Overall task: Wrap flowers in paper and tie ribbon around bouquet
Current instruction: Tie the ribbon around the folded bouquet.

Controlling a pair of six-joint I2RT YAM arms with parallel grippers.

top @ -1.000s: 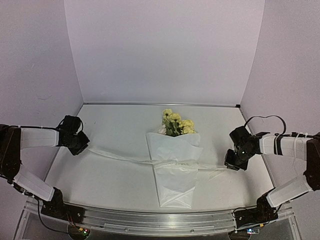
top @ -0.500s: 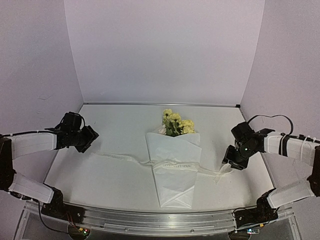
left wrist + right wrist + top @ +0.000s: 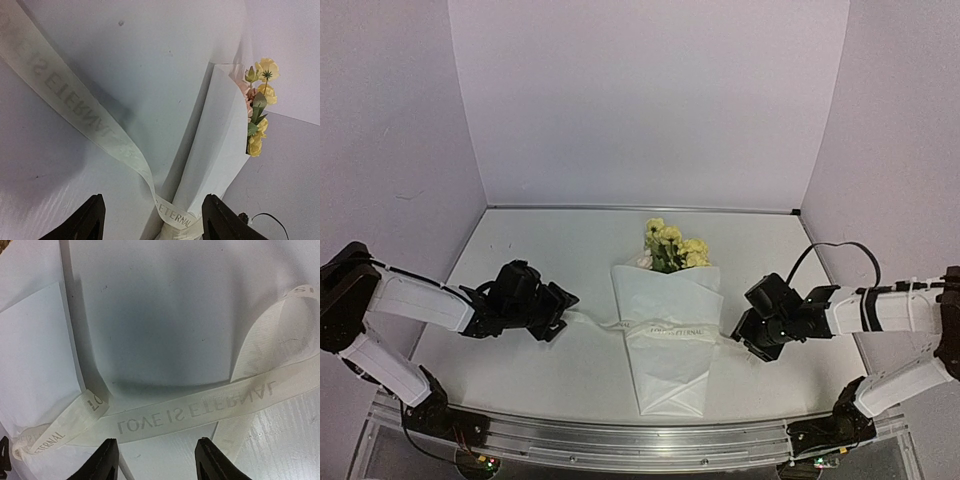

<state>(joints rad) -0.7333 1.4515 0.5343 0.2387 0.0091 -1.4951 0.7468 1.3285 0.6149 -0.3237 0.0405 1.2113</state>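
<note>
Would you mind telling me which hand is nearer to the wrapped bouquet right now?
Right. The right hand sits just beside the bouquet at its middle; the left hand is farther off on the other side, with a stretch of ribbon lying between.

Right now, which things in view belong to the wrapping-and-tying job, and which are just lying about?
Job:
- flowers
- paper
- ribbon

Not the job (fixtures, nothing loose):
- table
- rail
- backdrop
</note>
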